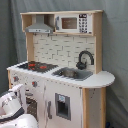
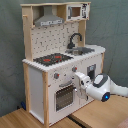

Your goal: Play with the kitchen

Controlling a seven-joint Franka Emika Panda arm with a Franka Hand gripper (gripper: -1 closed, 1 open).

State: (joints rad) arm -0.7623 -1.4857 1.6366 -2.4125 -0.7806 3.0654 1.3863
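- Gripper (image 2: pixel 78 80): fingers pressed close to the front of the kitchen (image 2: pixel 40 85) in the second exterior view; their spacing cannot be told.
- Arm (image 1: pixel 14 111): in the first exterior view, cut off by the bottom and left edges; it hides the kitchen's lower left front, including most of the oven door (image 2: pixel 64 96).
- Arm, second exterior view: runs out past the right edge.
- Kitchen base: cut off by the bottom edge in the first exterior view.
- Microwave buttons (image 1: pixel 83 23): markings too small to read.
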